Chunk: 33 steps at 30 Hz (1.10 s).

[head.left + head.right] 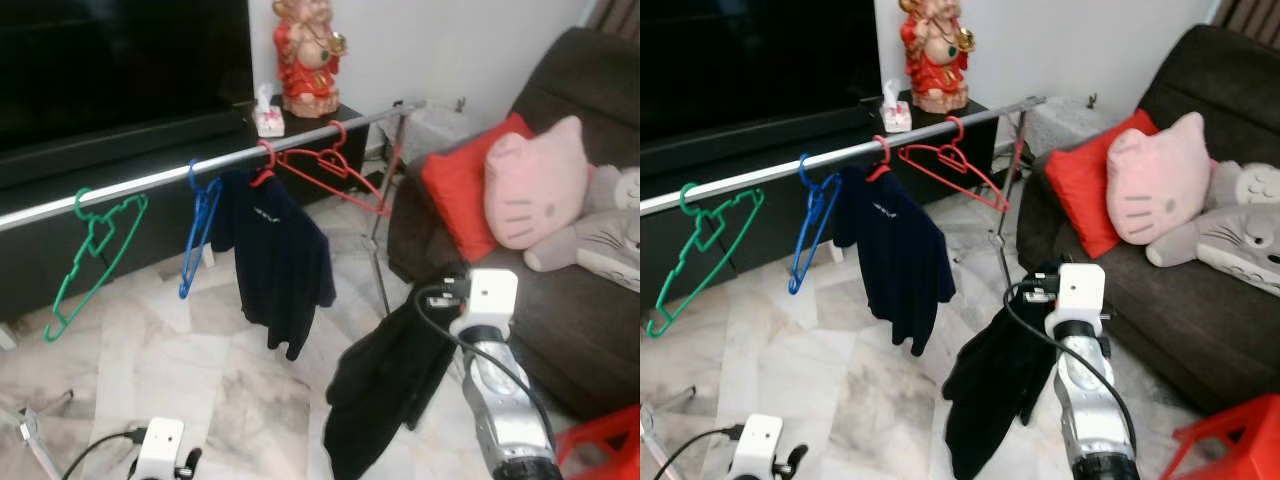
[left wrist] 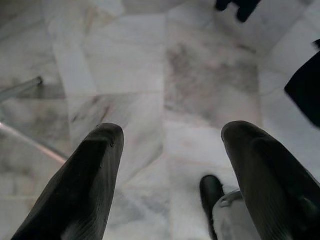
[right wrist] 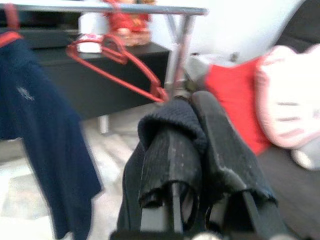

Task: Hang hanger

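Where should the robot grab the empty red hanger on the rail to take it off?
Best by the red hanger's long slanted lower bar, which hangs free in open air below the rail, coming from the front. The hook sits on the rail, clear of the navy shirt. The open left hand is free; the right hand already holds black cloth.

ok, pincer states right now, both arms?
Left pincer: open, holding nothing, over the floor.
Right pincer: closed on the black garment.
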Motion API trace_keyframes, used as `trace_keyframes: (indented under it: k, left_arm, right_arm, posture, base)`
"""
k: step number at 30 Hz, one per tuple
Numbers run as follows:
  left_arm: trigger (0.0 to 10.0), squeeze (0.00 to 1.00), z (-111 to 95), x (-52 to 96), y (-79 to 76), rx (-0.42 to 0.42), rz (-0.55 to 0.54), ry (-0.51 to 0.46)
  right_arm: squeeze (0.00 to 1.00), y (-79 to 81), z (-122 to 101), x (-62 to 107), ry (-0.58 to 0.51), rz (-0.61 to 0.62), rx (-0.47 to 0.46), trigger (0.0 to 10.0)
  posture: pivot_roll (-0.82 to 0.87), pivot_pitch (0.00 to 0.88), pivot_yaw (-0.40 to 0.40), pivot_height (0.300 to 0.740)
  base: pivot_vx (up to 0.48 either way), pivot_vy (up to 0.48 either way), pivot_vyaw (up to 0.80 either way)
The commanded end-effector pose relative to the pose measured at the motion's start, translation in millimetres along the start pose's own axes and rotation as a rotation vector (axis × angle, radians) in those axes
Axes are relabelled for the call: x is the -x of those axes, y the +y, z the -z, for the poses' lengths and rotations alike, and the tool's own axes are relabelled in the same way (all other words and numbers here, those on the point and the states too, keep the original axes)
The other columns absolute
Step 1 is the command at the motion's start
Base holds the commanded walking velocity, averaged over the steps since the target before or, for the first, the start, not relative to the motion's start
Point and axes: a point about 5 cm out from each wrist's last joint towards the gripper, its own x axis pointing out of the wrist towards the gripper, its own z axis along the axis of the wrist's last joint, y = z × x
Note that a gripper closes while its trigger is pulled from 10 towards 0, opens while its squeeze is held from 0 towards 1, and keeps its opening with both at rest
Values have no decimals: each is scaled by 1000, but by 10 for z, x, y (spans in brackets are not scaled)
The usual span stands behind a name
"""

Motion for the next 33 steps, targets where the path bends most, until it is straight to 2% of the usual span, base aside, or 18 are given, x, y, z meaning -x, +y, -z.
trace_keyframes:
  k: [1,8,18,33]
  left_arm:
    - [10000,0,12,-4,-73,11,19,11]
    - [10000,0,4,-12,-105,10,28,15]
    - [10000,0,-38,-24,-101,18,32,-6]
    - [10000,0,-14,-22,-90,26,23,14]
  right_arm:
    - [0,-95,-96,-25,-44,25,10,10000]
    - [0,-99,-103,-31,-47,24,10,10000]
    - [0,-85,-111,-43,-52,19,8,10000]
    - [0,-51,-122,-51,-58,11,4,10000]
  posture:
    - [-18,0,-78,740]
    - [-20,0,-79,740]
    - [-17,0,-77,740]
    - [-16,0,-75,740]
  base:
    - [296,0,0]
    - [278,0,0]
    - [0,0,0]
    - [0,0,0]
